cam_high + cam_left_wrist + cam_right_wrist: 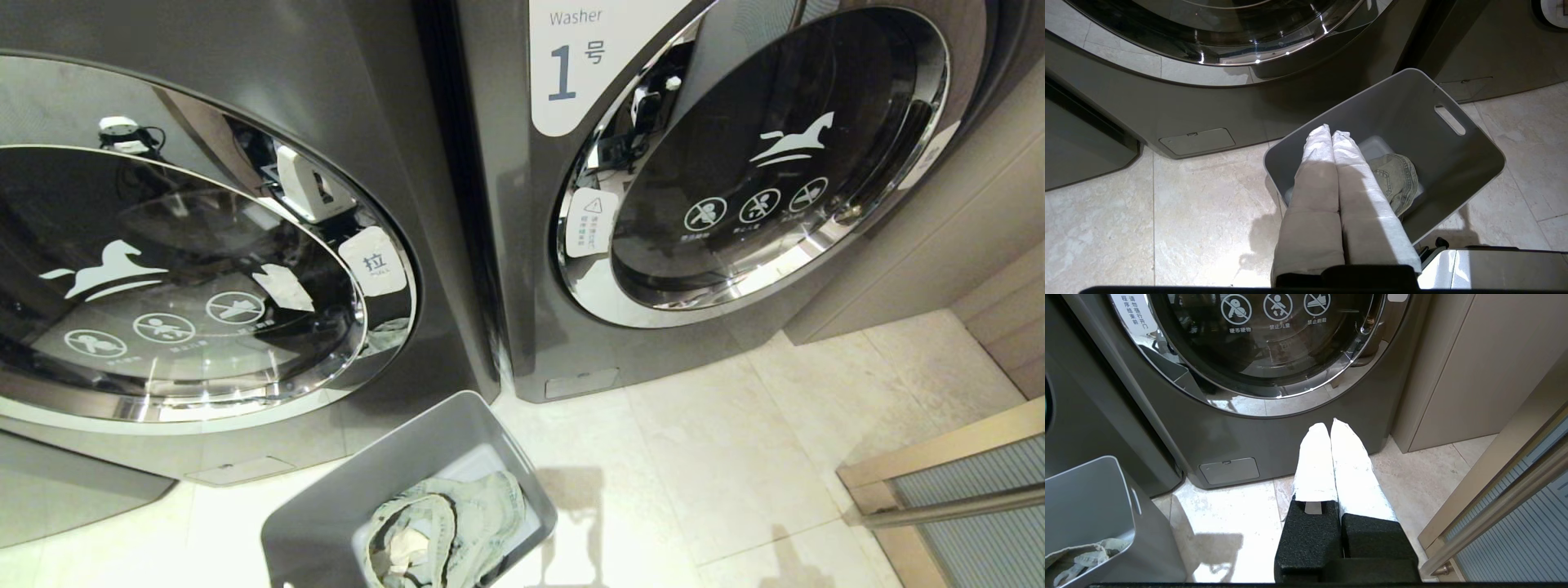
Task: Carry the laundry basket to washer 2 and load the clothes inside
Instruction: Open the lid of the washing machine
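One laundry basket point(326, 523), one clothes bundle point(445, 531), two washers point(506, 269)

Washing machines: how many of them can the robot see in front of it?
2. One dark grey front-load washer with a chrome-ringed round door stands on the left; a matching one labelled "1" stands on the right. More may stand beyond the picture's edges.

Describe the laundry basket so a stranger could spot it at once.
Two dark grey washers stand side by side, the right one labelled 1. On the pale tiled floor before the gap between them sits the laundry basket, a light grey tub with a slot handle, holding crumpled denim clothes.
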Controlling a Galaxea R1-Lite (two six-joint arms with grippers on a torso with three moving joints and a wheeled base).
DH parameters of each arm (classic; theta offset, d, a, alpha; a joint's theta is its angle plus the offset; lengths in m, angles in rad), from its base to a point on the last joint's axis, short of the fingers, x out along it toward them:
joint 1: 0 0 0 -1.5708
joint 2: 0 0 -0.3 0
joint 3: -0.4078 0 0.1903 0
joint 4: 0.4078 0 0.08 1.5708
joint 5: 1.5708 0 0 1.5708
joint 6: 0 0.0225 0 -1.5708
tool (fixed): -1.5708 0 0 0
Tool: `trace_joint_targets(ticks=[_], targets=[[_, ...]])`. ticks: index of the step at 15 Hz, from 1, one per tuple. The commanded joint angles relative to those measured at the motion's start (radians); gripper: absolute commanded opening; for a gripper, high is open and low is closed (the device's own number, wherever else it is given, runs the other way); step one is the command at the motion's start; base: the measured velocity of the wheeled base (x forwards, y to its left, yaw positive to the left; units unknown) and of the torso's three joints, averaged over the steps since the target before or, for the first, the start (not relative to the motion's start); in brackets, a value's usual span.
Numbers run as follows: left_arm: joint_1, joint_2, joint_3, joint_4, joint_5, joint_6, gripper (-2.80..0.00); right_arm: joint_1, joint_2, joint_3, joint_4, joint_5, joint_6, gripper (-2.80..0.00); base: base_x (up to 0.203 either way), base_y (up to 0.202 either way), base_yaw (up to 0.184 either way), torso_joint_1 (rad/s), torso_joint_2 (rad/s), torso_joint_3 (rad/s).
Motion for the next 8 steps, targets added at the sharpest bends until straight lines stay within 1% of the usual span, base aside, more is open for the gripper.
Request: trace_joint_targets(ticks=[1,4,5,6,8], targets=[[0.000,0.002,0.000,-0.001,0.001,0.000,-2.80,0.001,0.001,0.040,-0.002,0.000,0.000,-2.80,0.000,0.000,0.000,0.000,0.00,0.000],[0.000,0.002,0.000,0.000,0.001,0.000,-2.80,0.001,0.001,0.040,-0.002,0.000,0.000,-2.80,0.000,0.000,0.000,0.000,0.00,0.000],[0.000,0.002,0.000,-0.001,0.001,0.000,-2.80,0.001,0.001,0.040,-0.002,0.000,0.000,-2.80,0.002,-0.055,0.000,0.003,0.00,0.007],[0.000,0.002,0.000,-0.001,0.001,0.000,-2.80,0.001,0.001,0.040,-0.002,0.000,0.000,-2.80,0.001,-0.110,0.001,-0.002,0.00,0.002],[0.000,0.002,0.000,-0.001,0.001,0.000,-2.80,0.001,0.001,0.040,-0.002,0.000,0.000,-2.80,0.000,-0.182,0.002,0.004,0.00,0.003]])
